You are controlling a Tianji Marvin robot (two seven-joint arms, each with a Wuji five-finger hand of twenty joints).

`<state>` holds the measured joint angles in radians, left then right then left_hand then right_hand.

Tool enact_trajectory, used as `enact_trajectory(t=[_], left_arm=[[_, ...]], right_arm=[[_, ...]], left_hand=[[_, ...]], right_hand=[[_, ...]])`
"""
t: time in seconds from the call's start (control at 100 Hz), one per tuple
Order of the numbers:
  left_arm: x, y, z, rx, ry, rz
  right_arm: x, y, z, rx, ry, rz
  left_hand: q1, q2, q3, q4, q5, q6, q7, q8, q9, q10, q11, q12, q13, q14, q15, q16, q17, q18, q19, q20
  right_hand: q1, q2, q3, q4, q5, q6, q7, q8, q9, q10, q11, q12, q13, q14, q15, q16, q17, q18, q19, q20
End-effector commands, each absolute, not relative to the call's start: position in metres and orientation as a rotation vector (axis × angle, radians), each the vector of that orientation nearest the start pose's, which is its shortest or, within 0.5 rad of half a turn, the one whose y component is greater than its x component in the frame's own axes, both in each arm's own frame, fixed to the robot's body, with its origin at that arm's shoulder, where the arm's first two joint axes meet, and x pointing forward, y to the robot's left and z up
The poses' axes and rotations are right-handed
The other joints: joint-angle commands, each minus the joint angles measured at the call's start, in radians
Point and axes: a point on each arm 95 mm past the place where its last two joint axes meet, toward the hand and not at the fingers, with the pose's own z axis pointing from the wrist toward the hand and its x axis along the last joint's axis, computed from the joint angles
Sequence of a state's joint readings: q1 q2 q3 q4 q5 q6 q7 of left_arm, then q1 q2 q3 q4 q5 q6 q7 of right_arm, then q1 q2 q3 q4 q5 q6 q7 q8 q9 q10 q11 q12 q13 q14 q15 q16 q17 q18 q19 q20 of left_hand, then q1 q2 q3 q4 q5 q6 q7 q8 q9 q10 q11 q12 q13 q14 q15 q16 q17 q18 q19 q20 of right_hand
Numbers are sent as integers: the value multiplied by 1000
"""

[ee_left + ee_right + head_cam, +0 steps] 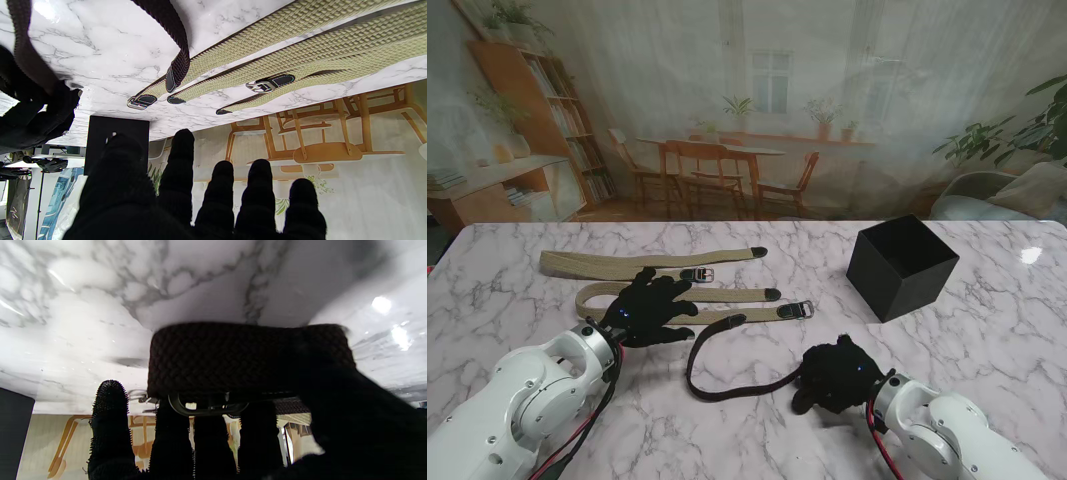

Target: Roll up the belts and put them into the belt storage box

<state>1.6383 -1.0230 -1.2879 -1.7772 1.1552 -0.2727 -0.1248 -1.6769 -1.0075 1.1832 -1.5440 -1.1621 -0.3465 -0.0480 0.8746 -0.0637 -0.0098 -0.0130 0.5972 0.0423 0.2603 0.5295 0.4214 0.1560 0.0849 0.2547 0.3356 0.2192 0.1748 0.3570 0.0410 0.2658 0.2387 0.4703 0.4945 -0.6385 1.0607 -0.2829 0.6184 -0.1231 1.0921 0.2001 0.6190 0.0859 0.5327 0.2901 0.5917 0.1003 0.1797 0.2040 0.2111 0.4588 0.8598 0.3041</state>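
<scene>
Though the marble tabletop (pixel 987 340) is slick, the black storage box (pixel 901 266) near its far right edge looks rigid and light, while the tan belts (pixel 627 265) left of centre lie limp and soft. Toward the near edge, the dark woven belt (pixel 717 352) curls floppily, so its buckle end seems the best hold. My right hand (pixel 837 375) is closing on that end; my left hand (pixel 649 308) hovers spread above the tan belts, grasping nothing.

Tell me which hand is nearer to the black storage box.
Right. The right hand sits nearer to me than the black storage box, closing on the dark belt; the left hand lies far left, over the tan belts.
</scene>
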Motion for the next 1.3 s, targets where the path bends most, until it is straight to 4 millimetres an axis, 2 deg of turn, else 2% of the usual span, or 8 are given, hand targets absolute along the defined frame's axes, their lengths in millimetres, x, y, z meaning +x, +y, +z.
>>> enact_trajectory(t=[0.0,0.21,0.35,0.42,0.65,0.93,1.16,1.29], left_arm=[[374,-8,-292,-871,1837,-1459],[374,-8,-292,-870,1838,-1459],[374,-8,-292,-870,1838,-1459],[374,-8,-292,-870,1838,-1459],[374,-8,-292,-870,1838,-1459],[374,-8,-292,-868,1836,-1459],[374,-8,-292,-868,1835,-1459],[374,-7,-292,-868,1834,-1459]], right_arm=[[336,-3,-397,960,1952,1491],[339,-3,-398,899,1862,1546],[341,-2,-400,865,1816,1592],[341,-2,-401,847,1809,1606],[343,0,-403,852,1792,1639],[343,1,-402,834,1806,1690],[343,1,-402,852,1818,1689],[342,0,-401,861,1844,1678]], left_hand=[[-9,33,-14,-2,19,6,8,8,-12,5,-9,8,-24,-8,-24,8,-4,43,-40,17],[-8,33,-13,-2,20,7,8,8,-11,6,-8,8,-24,-8,-24,8,-3,44,-42,18],[-9,34,-14,-2,19,7,8,8,-11,5,-9,8,-24,-9,-25,8,-2,43,-44,18],[-8,33,-13,-2,19,6,8,8,-8,6,-8,8,-23,-9,-24,8,-2,44,-45,18],[-8,33,-14,-2,20,6,8,8,-9,6,-8,8,-23,-8,-24,8,-1,44,-48,19],[-9,33,-14,-2,20,6,8,8,-9,6,-8,8,-24,-9,-25,8,0,45,-52,21],[-8,34,-13,-2,20,6,8,8,-10,5,-8,8,-23,-8,-24,8,0,45,-55,22],[-9,34,-14,-2,19,7,8,8,-9,5,-8,8,-24,-10,-25,8,1,46,-57,22]], right_hand=[[29,79,1,3,76,-23,166,36,125,-57,98,46,59,-39,67,36,9,-7,24,-9],[79,89,-22,-1,48,-143,64,101,513,-161,165,134,264,-137,183,133,84,-77,104,37],[66,97,23,33,-48,-53,-182,-5,684,-217,179,131,364,-194,230,175,133,-127,157,49],[58,111,49,73,-285,-27,-441,63,721,-203,177,127,397,-197,239,188,144,-131,173,45],[113,177,55,158,-509,-211,-395,25,784,-129,214,137,542,-151,302,219,207,-126,214,54],[172,170,17,166,16,-421,-313,68,761,-135,167,146,502,-154,250,215,153,-98,151,27],[164,66,-10,14,245,-192,-100,-175,733,-188,25,106,437,-187,196,195,133,-151,123,45],[-168,111,-45,73,222,-28,-270,-62,640,-179,-57,34,386,-188,168,161,103,-157,117,46]])
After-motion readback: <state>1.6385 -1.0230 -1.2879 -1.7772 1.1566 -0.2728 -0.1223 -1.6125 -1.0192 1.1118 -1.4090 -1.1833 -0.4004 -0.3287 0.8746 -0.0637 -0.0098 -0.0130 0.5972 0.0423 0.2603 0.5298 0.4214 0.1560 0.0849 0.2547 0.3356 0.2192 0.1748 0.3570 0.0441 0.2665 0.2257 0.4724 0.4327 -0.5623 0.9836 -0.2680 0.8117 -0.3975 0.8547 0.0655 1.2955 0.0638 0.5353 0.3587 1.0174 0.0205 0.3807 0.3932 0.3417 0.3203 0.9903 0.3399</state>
